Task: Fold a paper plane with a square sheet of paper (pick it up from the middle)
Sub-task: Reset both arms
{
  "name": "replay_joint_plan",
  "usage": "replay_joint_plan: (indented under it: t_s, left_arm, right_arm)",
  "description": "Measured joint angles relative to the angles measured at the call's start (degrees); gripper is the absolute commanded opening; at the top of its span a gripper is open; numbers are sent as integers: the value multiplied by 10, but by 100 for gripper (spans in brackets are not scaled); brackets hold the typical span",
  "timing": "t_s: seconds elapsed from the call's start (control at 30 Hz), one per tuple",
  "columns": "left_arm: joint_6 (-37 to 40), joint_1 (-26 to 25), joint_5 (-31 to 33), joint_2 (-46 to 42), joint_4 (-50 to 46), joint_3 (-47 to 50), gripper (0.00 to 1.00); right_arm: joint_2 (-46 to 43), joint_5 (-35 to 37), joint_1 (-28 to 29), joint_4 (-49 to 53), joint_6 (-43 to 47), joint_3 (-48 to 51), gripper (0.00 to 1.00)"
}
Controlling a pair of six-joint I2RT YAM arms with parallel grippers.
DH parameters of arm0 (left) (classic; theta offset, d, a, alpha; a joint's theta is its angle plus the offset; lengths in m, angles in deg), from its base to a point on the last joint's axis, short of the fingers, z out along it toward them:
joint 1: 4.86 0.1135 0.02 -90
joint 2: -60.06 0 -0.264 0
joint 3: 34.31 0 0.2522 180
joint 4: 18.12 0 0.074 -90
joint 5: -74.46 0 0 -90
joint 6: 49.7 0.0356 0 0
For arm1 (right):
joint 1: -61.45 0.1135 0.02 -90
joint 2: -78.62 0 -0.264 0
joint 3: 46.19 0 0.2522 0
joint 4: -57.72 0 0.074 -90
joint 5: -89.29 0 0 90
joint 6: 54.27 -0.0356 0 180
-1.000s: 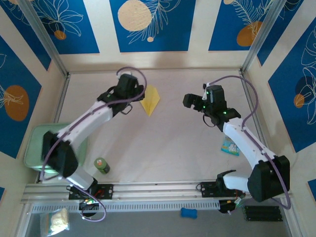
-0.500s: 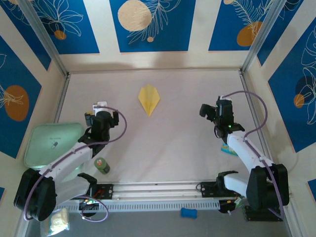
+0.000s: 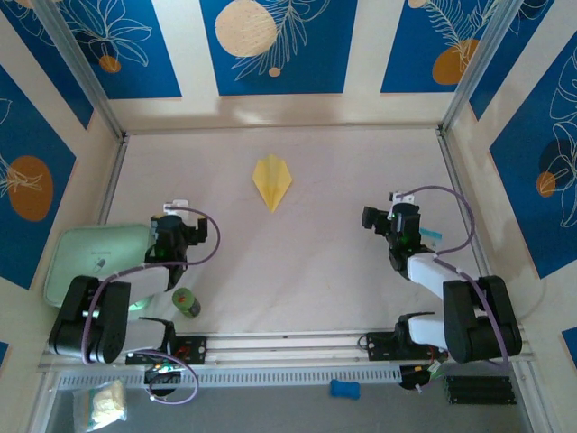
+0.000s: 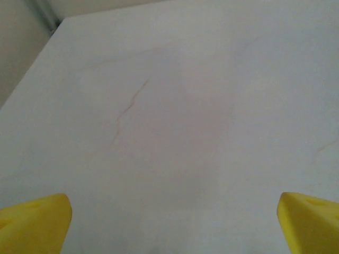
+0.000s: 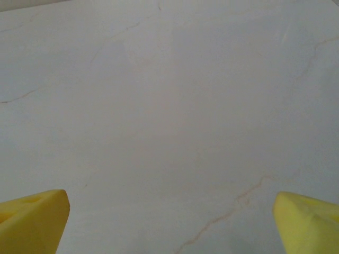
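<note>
The paper plane [image 3: 272, 180], a pale-yellow kite-shaped dart with a centre crease, lies flat on the table at the back centre, its point towards the near side. My left gripper [image 3: 173, 216] is folded back at the near left, far from the plane. It stands open, its yellow fingertips [image 4: 37, 222] wide apart over bare table. My right gripper [image 3: 380, 216] is folded back at the near right, also apart from the plane. It is open with nothing between its yellow fingertips [image 5: 307, 219].
A pale-green tray [image 3: 81, 257] sits at the left edge beside the left arm. A small green bottle [image 3: 186, 302] stands near the left base. A blue-green packet [image 3: 431, 236] peeks out by the right arm. Walls enclose the table on three sides.
Both arms have drawn back from the paper plane towards their bases. The plane stays at the back centre.
</note>
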Motion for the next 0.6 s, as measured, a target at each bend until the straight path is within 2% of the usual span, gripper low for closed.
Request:
replay_joint_plan:
  t_s: [0.23, 0.43, 0.6]
  left_arm:
    - [11, 46, -110, 63, 110, 0, 99]
    - [6, 71, -155, 139, 171, 0, 99]
    - [7, 71, -176, 146, 168, -11, 99]
  right_arm:
    - [52, -51, -22, -88, 32, -1, 99]
    - [103, -90, -31, -153, 49, -1, 99]
    - [141, -111, -38, -187, 51, -1, 99]
